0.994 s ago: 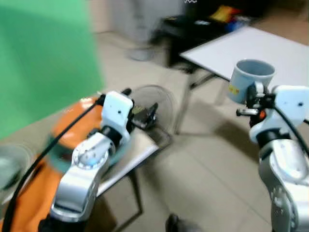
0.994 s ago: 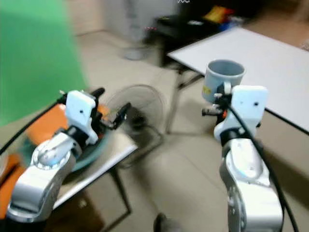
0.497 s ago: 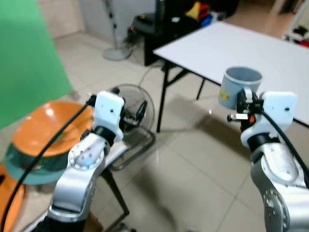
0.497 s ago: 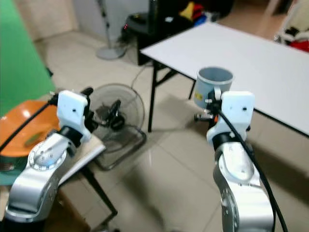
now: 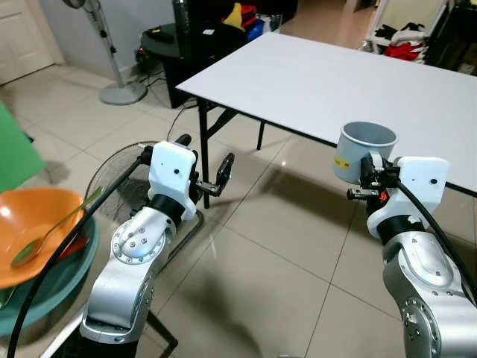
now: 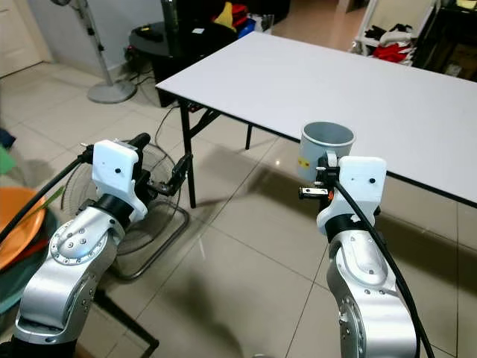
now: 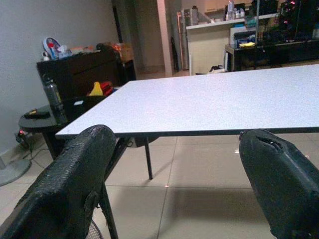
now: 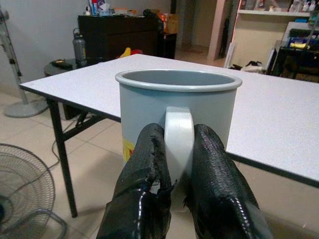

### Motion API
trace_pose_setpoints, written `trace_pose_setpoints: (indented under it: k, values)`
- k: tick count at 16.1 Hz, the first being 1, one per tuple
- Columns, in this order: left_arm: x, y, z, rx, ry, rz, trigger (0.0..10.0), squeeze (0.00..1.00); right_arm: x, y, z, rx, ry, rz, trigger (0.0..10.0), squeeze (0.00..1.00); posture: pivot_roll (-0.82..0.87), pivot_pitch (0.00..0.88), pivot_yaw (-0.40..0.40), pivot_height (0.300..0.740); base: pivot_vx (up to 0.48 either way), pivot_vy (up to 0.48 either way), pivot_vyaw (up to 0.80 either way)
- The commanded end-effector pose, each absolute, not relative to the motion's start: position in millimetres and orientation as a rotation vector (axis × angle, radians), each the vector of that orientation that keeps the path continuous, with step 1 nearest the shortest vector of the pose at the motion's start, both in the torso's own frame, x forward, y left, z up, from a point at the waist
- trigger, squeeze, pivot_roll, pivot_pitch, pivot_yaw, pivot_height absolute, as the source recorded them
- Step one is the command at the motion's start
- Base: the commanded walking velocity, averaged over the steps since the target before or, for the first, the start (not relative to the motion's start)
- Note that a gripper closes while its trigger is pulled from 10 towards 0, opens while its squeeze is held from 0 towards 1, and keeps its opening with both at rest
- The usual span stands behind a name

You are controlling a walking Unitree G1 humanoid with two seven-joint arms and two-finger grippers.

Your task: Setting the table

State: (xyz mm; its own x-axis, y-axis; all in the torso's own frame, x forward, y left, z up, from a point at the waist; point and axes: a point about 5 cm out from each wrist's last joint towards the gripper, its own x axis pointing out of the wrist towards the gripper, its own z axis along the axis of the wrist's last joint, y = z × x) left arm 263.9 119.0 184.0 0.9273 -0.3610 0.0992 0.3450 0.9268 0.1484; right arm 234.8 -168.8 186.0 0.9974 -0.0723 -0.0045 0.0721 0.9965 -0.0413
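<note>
In front of the white desk point(image 5: 350, 82), above the tiled floor point(image 5: 261, 261), a grey mug point(image 5: 363, 151) is held upright by the right claw point(image 8: 174, 169). The two black fingers point(image 8: 142, 179) are clamped on the mug's pale handle point(image 8: 178, 144), one on each side of it, as is seen in the right wrist view. A yellow label point(image 5: 341, 162) is carried on the mug's side. The mug is kept just short of the desk's near edge, well above the level of the desk top, and is not touching it.

The left claw point(image 7: 174, 184) is held out toward the desk's corner leg point(image 5: 203, 153), with its fingers point(image 7: 75, 184) spread well apart and nothing between them.

Beside the desk's corner, on the floor, a wire-guarded fan point(image 5: 123, 175) is seen behind the left arm. Well apart from the desk, at the robot's far left, an orange bowl point(image 5: 33, 231) is stacked in a teal bowl point(image 5: 52, 287), and a green spoon point(image 5: 52, 230) is laid in the orange one. Beyond the desk, a dark cabinet point(image 5: 223, 19) and a standing fan's base point(image 5: 123, 91) are seen.
</note>
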Motion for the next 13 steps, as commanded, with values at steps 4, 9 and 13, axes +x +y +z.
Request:
trace_pose_setpoints:
  k: [4, 9, 13]
  values:
    - [263.4, 120.7, 182.9, 0.123, -0.118, -0.368, 10.0, 0.00, 236.4, -162.0, 189.6, -0.052, -0.015, -0.016, 10.0, 0.00, 0.00, 0.006, 0.006, 0.740, 0.308, 0.000, -0.30]
    - [262.0, 116.1, 182.3, 0.121, -0.116, -0.406, 10.0, 0.00, 235.8, -162.5, 190.5, -0.046, -0.021, -0.021, 10.0, 0.00, 0.00, 0.006, 0.011, 0.740, 0.309, 0.000, -0.79]
    - [263.5, 115.5, 182.5, 0.118, -0.117, -0.409, 10.0, 0.00, 235.1, -163.4, 191.3, -0.042, -0.024, -0.027, 10.0, 0.00, -0.01, 0.011, 0.020, 0.740, 0.307, 0.000, -0.79]
